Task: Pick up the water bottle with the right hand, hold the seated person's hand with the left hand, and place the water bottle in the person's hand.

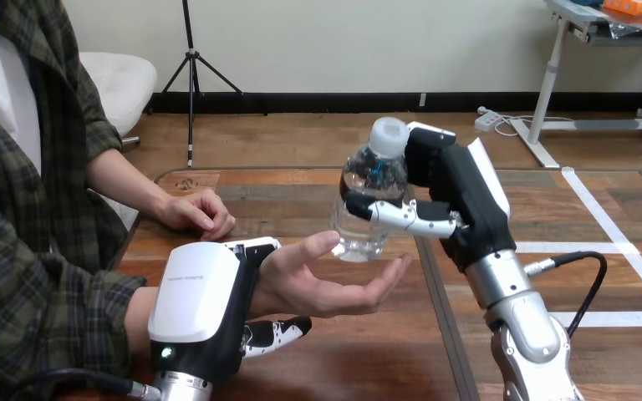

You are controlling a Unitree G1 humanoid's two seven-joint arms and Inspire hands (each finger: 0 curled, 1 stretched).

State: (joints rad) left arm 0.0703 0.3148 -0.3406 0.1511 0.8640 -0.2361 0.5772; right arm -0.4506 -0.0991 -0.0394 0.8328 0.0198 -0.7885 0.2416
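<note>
Leftmost, near the left edge of the wood-grain desk (368, 359): the person's far hand (196, 210), resting on the desktop. Left robot hand (196, 292), smooth white shell, fingers curled round the wrist of the person's open hand (326, 282), which is palm up. Water bottle (372, 200), clear ribbed plastic with a white cap, tilted just over that palm and clasped by the right robot hand (460, 196).

The black left hand (194, 301) has a broad white back shell and a small green light (164, 352) at its base; the black right hand (460, 200) has a narrower white shell. Its jointed silver forearm (522, 322) is rounded.
</note>
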